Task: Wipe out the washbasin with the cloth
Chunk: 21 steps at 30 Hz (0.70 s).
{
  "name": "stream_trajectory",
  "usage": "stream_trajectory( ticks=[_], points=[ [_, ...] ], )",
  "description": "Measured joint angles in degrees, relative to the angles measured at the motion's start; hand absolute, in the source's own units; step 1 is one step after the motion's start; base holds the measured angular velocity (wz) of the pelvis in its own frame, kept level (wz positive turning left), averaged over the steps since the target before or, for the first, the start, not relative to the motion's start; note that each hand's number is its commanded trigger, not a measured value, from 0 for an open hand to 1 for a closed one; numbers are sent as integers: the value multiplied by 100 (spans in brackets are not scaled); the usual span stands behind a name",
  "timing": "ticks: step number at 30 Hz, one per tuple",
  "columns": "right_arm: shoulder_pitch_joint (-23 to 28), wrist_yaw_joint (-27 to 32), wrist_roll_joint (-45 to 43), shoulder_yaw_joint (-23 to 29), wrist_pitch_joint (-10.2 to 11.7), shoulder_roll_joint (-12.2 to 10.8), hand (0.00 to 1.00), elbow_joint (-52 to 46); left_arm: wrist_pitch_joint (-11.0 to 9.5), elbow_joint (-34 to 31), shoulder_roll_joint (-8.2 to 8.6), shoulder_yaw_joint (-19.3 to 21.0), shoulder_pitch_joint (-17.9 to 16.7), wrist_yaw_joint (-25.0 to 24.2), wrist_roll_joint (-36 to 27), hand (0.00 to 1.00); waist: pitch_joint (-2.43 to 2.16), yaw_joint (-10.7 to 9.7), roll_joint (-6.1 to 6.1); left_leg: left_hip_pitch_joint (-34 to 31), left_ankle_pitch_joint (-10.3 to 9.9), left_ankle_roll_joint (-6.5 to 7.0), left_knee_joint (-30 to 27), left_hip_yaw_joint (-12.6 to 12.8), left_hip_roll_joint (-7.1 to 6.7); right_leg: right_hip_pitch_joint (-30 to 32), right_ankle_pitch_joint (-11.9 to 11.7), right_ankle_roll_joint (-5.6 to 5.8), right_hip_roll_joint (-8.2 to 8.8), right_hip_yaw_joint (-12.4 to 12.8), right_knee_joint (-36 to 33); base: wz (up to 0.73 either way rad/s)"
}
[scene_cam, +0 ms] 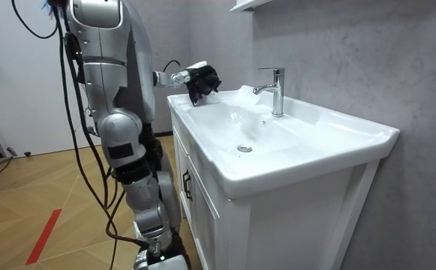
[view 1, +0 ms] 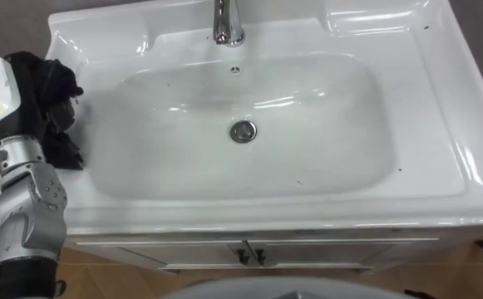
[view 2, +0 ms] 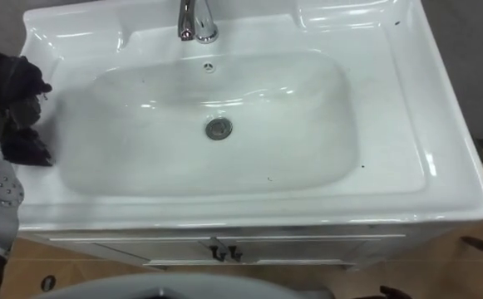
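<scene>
Room: grey wall, wood floor, white cabinet [view 1: 308, 247] with the robot stood right at its front.
Basin [view 1: 332, 100]: white, looks dry, with a few tiny dark specks. The tap [view 1: 227, 25] is at the back and the drain [view 1: 243, 131] is dead centre of the bowl.
Cloth [view 1: 58, 124]: a black wad sitting at the left rim of the basin, outside the bowl, at about rim height in the room view.
Left robot hand [scene_cam: 190, 73]: looks clenched round the cloth, which is bunched up all over it.
Which way: from the robot hand, the bowl lies to the robot's right and a little lower, with the drain further right again.
Long axis: the bowl runs left to right across the robot's front, so a sideways sweep would likely cover most of it.
Nearer hand: the left one, no contest, since it's already at the rim.
Progress: probably right at the start, with no cloth in the bowl yet.
Watch out: the tap sticks out over the back edge.
</scene>
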<state>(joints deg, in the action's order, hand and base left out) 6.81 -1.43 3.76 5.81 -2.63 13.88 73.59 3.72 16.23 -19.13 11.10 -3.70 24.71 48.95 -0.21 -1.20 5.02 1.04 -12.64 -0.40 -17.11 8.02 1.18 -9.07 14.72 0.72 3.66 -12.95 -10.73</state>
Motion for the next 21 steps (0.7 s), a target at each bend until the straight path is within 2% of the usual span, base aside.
stream_trajectory(
  ticks=[6,12,15,21],
  points=[
    [4,-87,18,-1,-4,2,0,-1,14,343,5,0,-154,-59,0,100,-1,13,-11,-19,0,0,-3,-9,0,4,0,0,1,-23,10,1],
    [4,-121,18,1,-4,2,0,-16,15,346,5,1,-169,-59,0,100,-19,42,-32,-35,0,0,-9,-27,-4,-2,0,0,2,-95,8,3],
    [4,-121,18,2,-59,3,0,-25,56,346,5,1,-170,-59,0,0,-20,38,-31,-35,0,0,-8,-30,-4,-5,0,0,2,-105,7,0],
    [0,-119,29,-10,-116,15,0,-70,119,446,20,0,-265,-55,-1,0,-21,58,-29,-28,0,0,-3,-18,-5,-1,0,0,7,-105,1,0]
  ],
)
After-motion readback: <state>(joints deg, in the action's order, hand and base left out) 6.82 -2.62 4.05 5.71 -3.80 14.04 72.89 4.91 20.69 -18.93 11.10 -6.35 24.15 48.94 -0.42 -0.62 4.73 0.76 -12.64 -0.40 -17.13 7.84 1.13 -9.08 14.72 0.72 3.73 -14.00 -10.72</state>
